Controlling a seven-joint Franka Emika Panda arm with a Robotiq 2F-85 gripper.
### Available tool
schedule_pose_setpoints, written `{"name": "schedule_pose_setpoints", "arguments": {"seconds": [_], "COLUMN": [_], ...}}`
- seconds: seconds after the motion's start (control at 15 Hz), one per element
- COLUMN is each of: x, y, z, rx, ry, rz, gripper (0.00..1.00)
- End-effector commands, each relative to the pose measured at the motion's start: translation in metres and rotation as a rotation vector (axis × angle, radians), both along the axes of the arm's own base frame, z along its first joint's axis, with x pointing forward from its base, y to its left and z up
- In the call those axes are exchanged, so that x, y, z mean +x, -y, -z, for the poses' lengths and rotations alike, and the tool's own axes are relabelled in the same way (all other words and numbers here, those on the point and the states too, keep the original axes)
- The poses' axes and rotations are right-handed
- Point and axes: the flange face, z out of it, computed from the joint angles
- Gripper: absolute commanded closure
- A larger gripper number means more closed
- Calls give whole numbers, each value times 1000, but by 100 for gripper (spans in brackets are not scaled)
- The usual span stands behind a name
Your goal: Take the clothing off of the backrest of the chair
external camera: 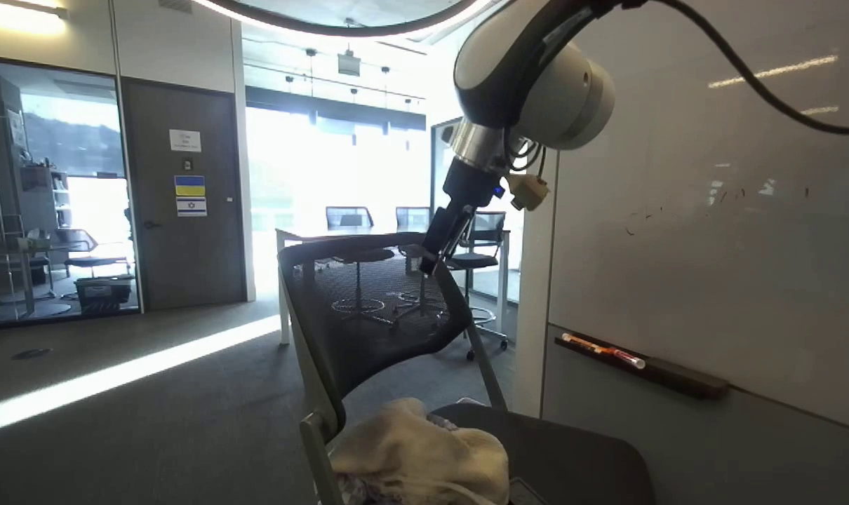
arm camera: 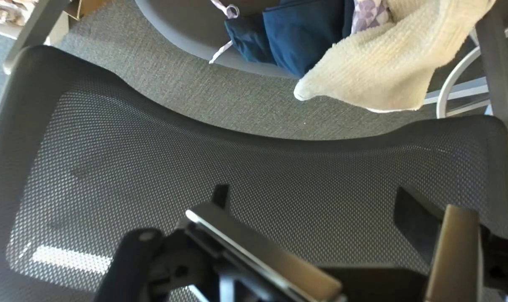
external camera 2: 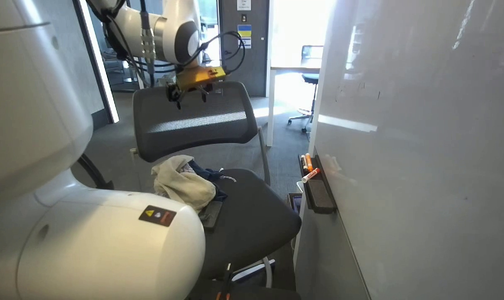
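The clothing, a crumpled cream cloth [external camera: 417,452] with dark blue and patterned fabric, lies on the chair's seat [external camera: 572,456] against its rear side. It also shows in an exterior view [external camera 2: 185,183] and in the wrist view [arm camera: 375,67], where a cream corner hangs past the seat edge. The dark blue part [arm camera: 306,35] has white drawstrings. The chair's mesh backrest [external camera 2: 202,129] is bare. My gripper [arm camera: 311,192] is open and empty, fingers apart over the backrest mesh. In both exterior views the gripper [external camera: 430,266] [external camera 2: 191,102] is at the backrest's upper part; I cannot tell whether it touches.
A whiteboard [external camera: 698,245] stands beside the chair, with a ledge [external camera 2: 320,196] holding markers [external camera 2: 308,162] and an eraser. A dark flat object [external camera 2: 211,214] lies on the seat next to the clothing. A table [external camera: 305,235] with chairs stands behind.
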Motion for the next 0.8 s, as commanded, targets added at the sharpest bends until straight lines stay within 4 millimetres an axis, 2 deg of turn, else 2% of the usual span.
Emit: {"name": "schedule_pose_setpoints", "arguments": {"seconds": [0.0,0.2,0.47,0.53,0.73], "x": [4,14,27,31,52], "y": [-40,-73,-125,-136,-173], "z": [-59,-87,-115,-121,-121], "rx": [-40,-28,71,105,166], "ry": [-22,-133,-186,-186,-160], "rz": [96,248,441,486,611], "gripper": [0,0,0,0,0]}}
